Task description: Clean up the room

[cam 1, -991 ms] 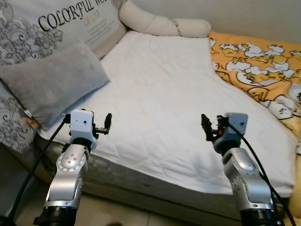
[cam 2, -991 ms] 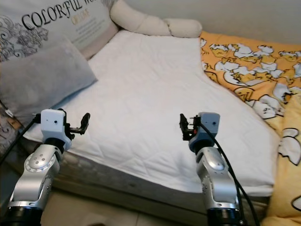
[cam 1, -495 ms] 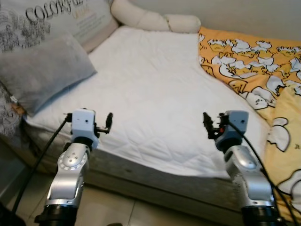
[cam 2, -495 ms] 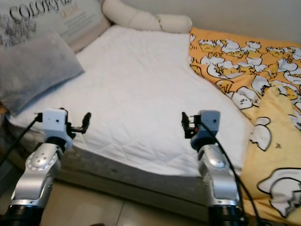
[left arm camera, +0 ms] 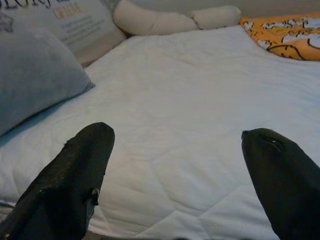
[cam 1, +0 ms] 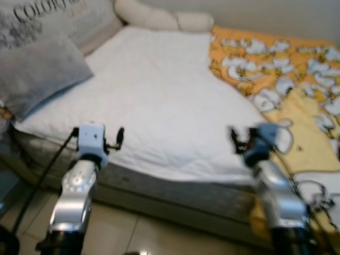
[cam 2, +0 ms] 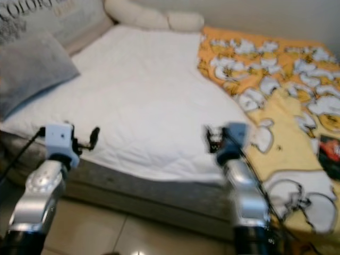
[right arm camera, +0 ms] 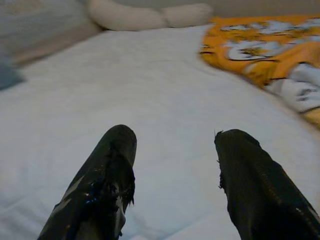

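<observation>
Right, both arms are up in front of the bed, and the head views are a little blurred. Left gripper (left arm camera: 175,175) hangs over the near edge of the white mattress (cam 1: 159,95), fingers (left arm camera: 70,180) spread wide with nothing between them. Right gripper (right arm camera: 172,175) sits at the same height off to its right, also spread wide and empty, above the mattress's near corner. Ahead of the left gripper and out to its left lies the grey pillow (cam 1: 40,74), propped against a printed cushion (cam 1: 53,18). Far ahead of both, at the wall, a cream bolster (cam 1: 159,18) runs across the top of the bed. Beyond the right gripper and to its right, the orange duck-print blanket (cam 1: 276,69) covers that side of the bed and spills over the near edge towards the tiled floor (cam 1: 159,234).
</observation>
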